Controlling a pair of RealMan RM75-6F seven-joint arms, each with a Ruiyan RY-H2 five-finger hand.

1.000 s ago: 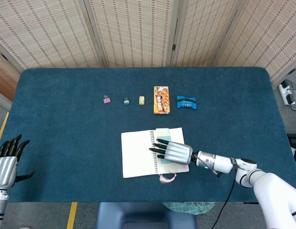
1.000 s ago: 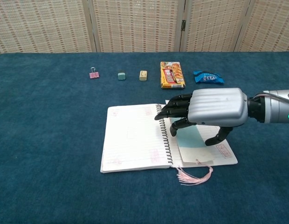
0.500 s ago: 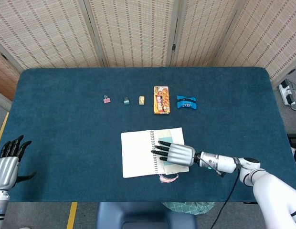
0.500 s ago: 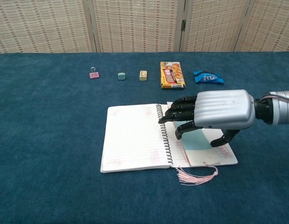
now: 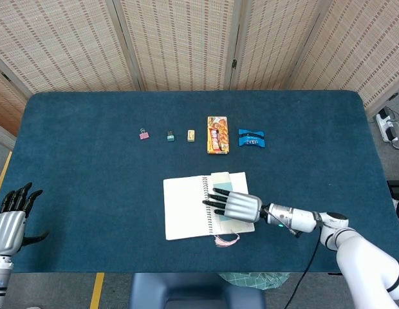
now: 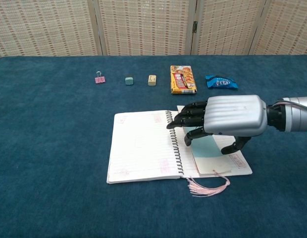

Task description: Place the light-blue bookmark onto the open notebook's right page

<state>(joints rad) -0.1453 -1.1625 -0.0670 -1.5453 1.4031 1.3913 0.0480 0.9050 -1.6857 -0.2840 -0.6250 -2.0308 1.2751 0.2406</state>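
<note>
Chest view: right hand point(image 6: 228, 121) hovers palm-down over notebook point(image 6: 143, 148) right page, fingers loosely curled, holding the bookmark; light-blue bookmark point(image 6: 205, 148) lies flat beneath them, tassel past the near edge.

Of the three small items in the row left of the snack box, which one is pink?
The pink binder clip, leftmost in the row. The teal block and cream block sit between it and the snack box.

The right hand point(image 6: 228, 121) hides part of the bookmark point(image 6: 205, 147)
</note>
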